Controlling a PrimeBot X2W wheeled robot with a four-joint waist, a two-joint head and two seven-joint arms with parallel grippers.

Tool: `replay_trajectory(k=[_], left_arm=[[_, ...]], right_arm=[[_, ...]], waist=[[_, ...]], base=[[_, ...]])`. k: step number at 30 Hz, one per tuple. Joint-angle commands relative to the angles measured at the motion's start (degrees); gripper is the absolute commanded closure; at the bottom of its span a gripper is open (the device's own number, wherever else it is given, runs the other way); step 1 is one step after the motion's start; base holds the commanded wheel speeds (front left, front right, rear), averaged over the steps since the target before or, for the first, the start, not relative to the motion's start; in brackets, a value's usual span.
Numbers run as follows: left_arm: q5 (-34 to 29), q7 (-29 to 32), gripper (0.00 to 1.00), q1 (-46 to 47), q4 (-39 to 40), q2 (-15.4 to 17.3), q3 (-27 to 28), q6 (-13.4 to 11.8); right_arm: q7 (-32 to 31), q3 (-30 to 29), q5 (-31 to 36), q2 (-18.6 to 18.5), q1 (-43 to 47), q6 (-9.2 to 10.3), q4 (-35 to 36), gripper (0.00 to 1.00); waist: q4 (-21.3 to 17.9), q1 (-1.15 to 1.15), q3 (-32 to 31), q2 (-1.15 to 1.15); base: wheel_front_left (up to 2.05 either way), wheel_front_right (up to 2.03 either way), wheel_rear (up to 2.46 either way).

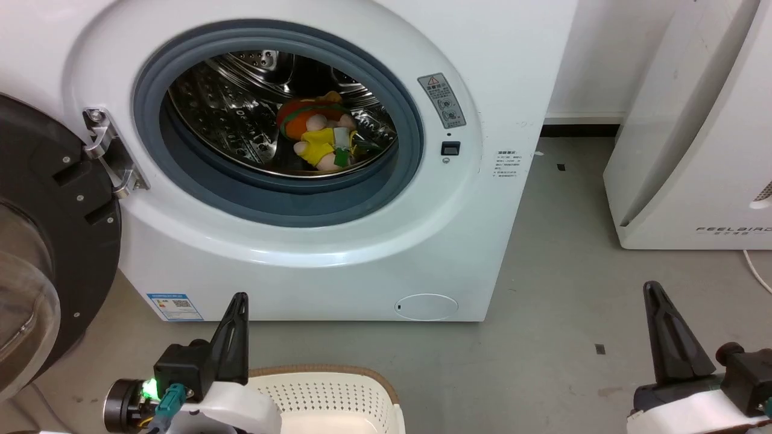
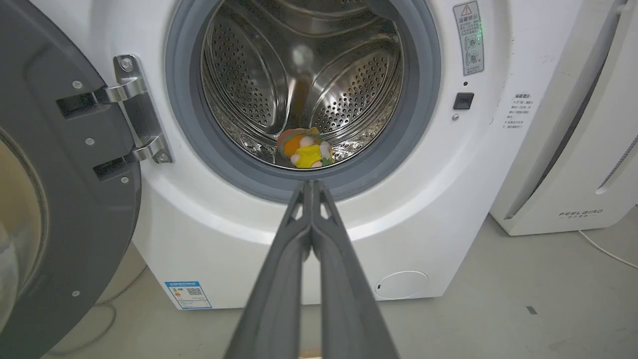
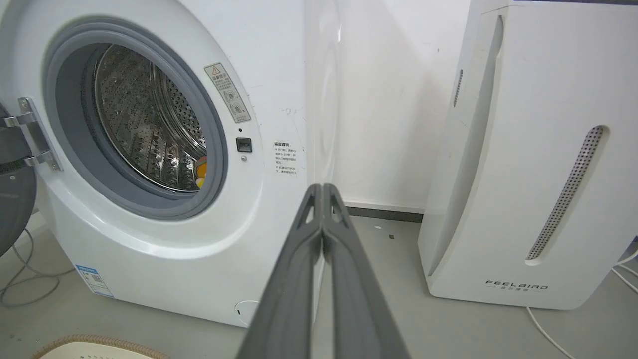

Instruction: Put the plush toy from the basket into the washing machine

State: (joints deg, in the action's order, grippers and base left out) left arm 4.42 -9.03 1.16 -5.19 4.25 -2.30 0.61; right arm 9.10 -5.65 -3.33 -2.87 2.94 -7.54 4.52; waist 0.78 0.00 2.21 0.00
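The plush toy [image 1: 319, 135] lies at the bottom of the steel drum of the washing machine [image 1: 338, 265], orange-red head up, yellow clothes and green tag toward me; the left wrist view has the plush toy [image 2: 305, 149] low in the drum, and the right wrist view catches a sliver [image 3: 201, 172] past the gasket. The black-framed door [image 1: 42, 241] hangs wide open at the left. The cream basket [image 1: 332, 395] sits at the bottom edge, its visible part holding nothing. My left gripper [image 1: 240, 299] is shut and empty above the basket. My right gripper [image 1: 651, 288] is shut and empty at the lower right.
A white FEELBIRD appliance [image 1: 693, 150] stands to the right of the machine, with a strip of grey floor [image 1: 555, 253] between them. A thin white cable [image 1: 757, 271] trails on the floor by that appliance. Cables [image 3: 25, 279] lie on the floor under the open door.
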Motion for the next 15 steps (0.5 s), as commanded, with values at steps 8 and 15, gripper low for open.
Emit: replay_trajectory(k=[8, 15], left_arm=[[-0.9, 1.19, 1.0, -0.54, 0.99, -0.38, 0.48, -0.25], [-1.22, 1.89, 1.0, -0.6, 1.36, -0.47, 0.65, -0.28]], right_arm=[[-1.25, 0.81, 0.95, 0.0, -1.04, 0.02, -0.71, 1.0], [-1.96, 1.25, 1.17, 0.0, -1.21, 0.03, -1.05, 1.0]], waist=[[-0.09, 0.0, -0.25, 0.0], [-0.15, 0.0, -0.43, 0.0]], base=[[0.0, 0.0, 0.0], [0.0, 0.0, 0.0]])
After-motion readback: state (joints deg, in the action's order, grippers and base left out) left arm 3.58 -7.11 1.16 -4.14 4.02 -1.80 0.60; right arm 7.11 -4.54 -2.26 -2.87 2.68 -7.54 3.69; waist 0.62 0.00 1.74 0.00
